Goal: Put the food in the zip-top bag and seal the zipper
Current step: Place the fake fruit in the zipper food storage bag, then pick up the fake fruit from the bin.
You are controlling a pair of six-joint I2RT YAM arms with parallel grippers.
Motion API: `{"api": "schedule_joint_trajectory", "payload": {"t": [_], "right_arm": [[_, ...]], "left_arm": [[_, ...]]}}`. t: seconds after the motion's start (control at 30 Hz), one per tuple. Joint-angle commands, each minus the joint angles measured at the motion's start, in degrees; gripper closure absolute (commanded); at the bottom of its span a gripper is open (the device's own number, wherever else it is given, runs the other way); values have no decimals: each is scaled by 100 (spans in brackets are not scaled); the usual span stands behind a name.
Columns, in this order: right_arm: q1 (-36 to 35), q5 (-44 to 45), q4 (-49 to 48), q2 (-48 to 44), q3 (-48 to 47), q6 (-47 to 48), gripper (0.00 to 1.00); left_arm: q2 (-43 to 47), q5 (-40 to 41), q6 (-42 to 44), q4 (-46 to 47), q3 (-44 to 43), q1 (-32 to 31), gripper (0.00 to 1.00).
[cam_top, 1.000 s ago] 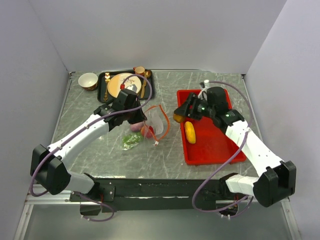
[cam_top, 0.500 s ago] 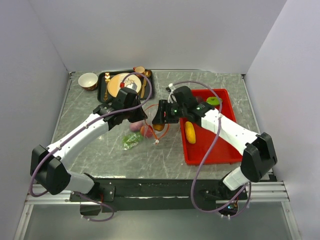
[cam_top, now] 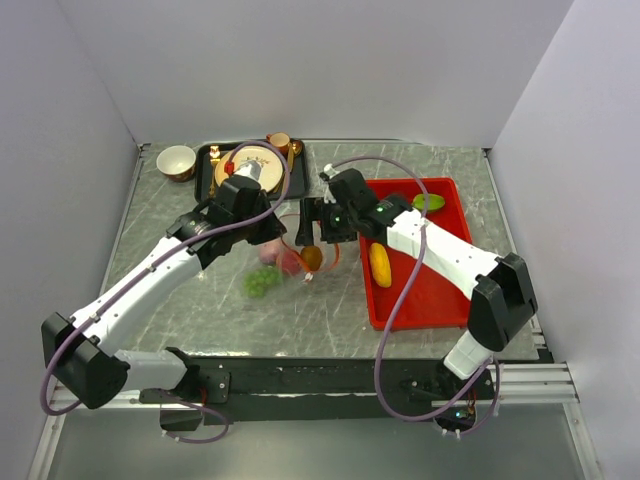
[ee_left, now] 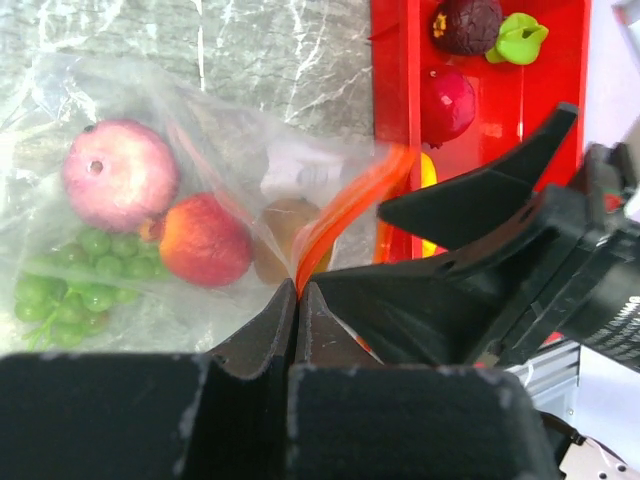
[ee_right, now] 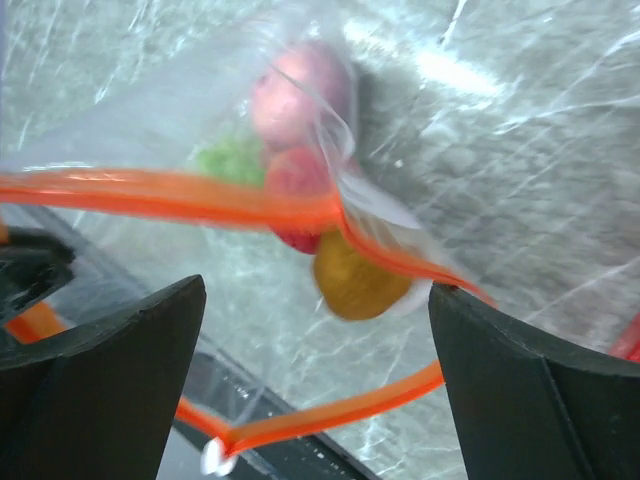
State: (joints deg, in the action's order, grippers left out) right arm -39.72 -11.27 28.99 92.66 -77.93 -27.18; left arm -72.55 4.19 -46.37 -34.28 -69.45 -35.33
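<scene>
Watch the mouth of the zip-top bag (ee_left: 250, 140). The brownish-orange piece (ee_right: 360, 278) sits right at the lip, between the two runs of the zipper (ee_left: 345, 205). If your left side lets the strip sag or tugs it sideways, I'd expect that piece to roll back out onto the table (cam_top: 330, 320).

Your left gripper (ee_left: 298, 300) is clenched on the zipper strip, holding the mouth up. Your right gripper (ee_right: 316, 290) hangs just over the opening, jaws spread wide, nothing in them.

Deeper in the bag lie the pink-purple piece (ee_left: 120, 172), a red round one (ee_left: 205, 240) and the grape bunch (ee_left: 75, 285). Farther off on the red tray (cam_top: 440, 290) are the yellow oblong (cam_top: 380, 265), a dark purple piece (ee_left: 467, 22), a green one (ee_left: 518, 38) and another red one (ee_left: 450, 100).
</scene>
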Motion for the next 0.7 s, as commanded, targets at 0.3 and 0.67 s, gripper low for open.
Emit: {"api": "schedule_joint_trajectory", "payload": {"t": [0.3,0.67], "right_arm": [[807,1786,-52,-1944,1182,-674,0],[1828,1865,511,-1515,2115,28,1]], "left_arm": [[268,284,-144,79,63,-9,99],[145,65,-162,229,142,0,99]]}}
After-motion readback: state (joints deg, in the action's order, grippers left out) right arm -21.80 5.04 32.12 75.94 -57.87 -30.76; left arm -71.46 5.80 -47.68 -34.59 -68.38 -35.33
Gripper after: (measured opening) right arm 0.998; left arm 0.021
